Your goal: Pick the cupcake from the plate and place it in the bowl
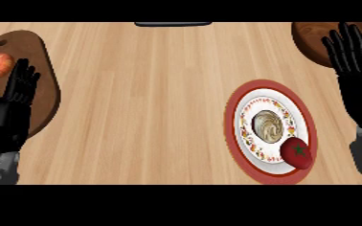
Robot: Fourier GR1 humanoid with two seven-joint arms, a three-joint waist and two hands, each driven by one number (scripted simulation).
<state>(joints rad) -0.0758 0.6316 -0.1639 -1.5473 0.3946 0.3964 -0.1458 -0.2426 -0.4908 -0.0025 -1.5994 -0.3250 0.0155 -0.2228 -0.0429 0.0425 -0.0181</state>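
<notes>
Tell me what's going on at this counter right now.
Nothing is being handled yet. The cupcake sits in the middle of the red-rimmed plate, with a tomato at the plate's lower right edge. The left hand rests open near the view's left edge over a dark wooden board, and the right hand is open at the upper right by a brown bowl. Neither hand touches the cupcake.

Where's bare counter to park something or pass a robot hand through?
Widest free patch: bare counter between the brown board by the left robot hand and the red-rimmed plate. Crowded at right: cupcake and tomato fill the plate, right robot hand beside a brown object.
</notes>
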